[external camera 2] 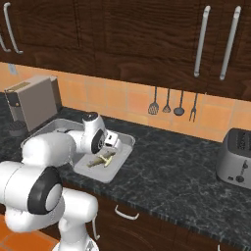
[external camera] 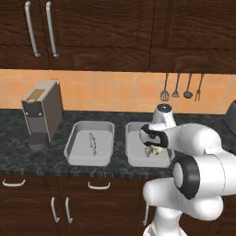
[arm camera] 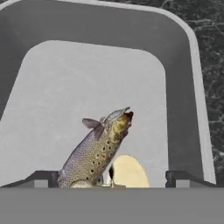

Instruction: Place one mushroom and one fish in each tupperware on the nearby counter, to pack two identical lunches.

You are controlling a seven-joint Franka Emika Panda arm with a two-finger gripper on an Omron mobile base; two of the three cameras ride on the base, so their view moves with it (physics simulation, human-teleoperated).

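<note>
End effector [arm camera: 112, 179]: released, fingers wide apart above the right tupperware [external camera: 134, 156].
Right tupperware: holds fish [arm camera: 97, 151] and mushroom [arm camera: 127, 171].
Left tupperware [external camera: 76, 146]: another fish [external camera: 92, 143].

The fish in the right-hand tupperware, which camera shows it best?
The hand view: the fish lies close up, spots and head plain. The right base view shows it small in the tray; in the left base view the arm mostly hides it.
</note>
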